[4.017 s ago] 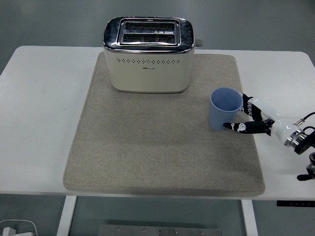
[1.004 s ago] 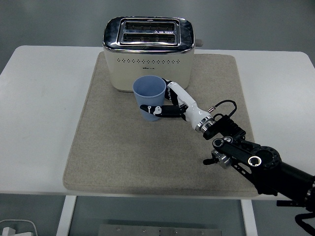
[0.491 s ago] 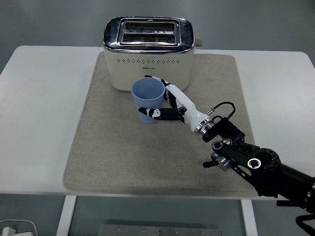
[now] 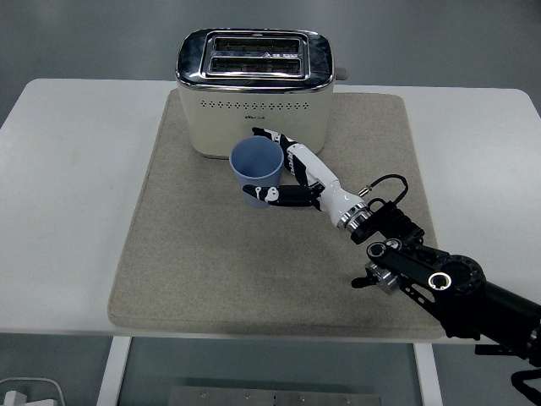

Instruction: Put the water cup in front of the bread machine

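The light-blue plastic cup [image 4: 256, 172], gripped by the right hand [image 4: 292, 179], sits before the cream, chrome-topped toaster [image 4: 254, 93] on a beige mat [image 4: 211, 262] covering the white worktop [image 4: 68, 194]; grey floor beyond.

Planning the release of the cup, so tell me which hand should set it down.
The right hand. Its fingers are wrapped around the light blue plastic cup, which sits over the beige mat just in front of the cream and chrome toaster. No left arm is in view.
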`<state>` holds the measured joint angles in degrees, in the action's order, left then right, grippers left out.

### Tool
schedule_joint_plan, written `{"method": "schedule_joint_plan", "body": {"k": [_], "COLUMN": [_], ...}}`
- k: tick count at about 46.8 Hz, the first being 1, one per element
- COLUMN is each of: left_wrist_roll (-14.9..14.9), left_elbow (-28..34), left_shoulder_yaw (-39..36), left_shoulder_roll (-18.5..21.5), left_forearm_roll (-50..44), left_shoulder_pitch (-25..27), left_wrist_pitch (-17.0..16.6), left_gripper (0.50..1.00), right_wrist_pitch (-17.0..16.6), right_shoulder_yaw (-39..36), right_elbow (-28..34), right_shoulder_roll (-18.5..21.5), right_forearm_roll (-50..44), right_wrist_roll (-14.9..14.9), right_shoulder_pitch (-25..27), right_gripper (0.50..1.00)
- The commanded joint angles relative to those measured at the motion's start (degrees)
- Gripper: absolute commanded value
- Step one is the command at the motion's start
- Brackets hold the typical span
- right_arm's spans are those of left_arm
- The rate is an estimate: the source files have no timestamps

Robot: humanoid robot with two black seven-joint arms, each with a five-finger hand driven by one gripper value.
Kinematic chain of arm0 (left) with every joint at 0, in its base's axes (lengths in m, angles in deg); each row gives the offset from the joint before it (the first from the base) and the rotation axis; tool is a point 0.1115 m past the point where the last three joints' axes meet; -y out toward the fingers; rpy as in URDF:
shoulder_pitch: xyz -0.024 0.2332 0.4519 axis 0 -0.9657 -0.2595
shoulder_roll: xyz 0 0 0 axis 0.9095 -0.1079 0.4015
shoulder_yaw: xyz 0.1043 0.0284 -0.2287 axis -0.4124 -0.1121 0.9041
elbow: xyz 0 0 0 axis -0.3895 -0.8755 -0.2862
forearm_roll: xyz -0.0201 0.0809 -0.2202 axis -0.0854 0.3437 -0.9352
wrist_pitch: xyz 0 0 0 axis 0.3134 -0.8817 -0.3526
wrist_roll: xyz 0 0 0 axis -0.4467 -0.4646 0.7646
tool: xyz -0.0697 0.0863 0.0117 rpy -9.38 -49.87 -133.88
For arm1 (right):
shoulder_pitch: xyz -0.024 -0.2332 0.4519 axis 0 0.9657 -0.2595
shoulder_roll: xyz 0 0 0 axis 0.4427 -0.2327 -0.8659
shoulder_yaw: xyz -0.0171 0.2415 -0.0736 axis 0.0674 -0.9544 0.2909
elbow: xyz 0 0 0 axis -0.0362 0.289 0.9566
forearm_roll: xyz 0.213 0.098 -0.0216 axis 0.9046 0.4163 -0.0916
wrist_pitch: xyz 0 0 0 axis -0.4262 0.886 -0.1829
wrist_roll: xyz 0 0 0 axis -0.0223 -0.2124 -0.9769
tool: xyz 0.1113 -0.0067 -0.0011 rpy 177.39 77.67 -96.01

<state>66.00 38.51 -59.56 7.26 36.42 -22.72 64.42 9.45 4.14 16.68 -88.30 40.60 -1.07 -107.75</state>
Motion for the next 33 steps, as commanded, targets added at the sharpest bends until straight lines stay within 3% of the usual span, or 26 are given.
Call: {"method": "schedule_joint_plan", "body": {"k": [1, 17, 33], "left_wrist_roll": [0.0, 0.0, 0.0], "left_elbow": [0.0, 0.0, 0.0], "left_shoulder_yaw": [0.0, 0.0, 0.0], "left_shoulder_roll": [0.0, 0.0, 0.0], "left_forearm_roll": [0.0, 0.0, 0.0], "left_shoulder_pitch": [0.0, 0.0, 0.0], "left_wrist_pitch": [0.0, 0.0, 0.0], "left_gripper": [1.0, 1.0, 1.0], "right_wrist_pitch": [0.0, -0.3, -0.4], "right_shoulder_yaw": [0.0, -0.1, -1.2], "right_elbow": [-0.9, -2.8, -8.6], "right_shoulder_roll": [-0.4, -5.2, -15.5], "right_forearm_roll": [0.0, 0.2, 0.9], "right_wrist_roll": [0.0, -0.1, 0.0], "right_shoulder_pitch": [-0.1, -0.4, 1.1], "right_gripper": [0.913, 0.913, 0.913]}}
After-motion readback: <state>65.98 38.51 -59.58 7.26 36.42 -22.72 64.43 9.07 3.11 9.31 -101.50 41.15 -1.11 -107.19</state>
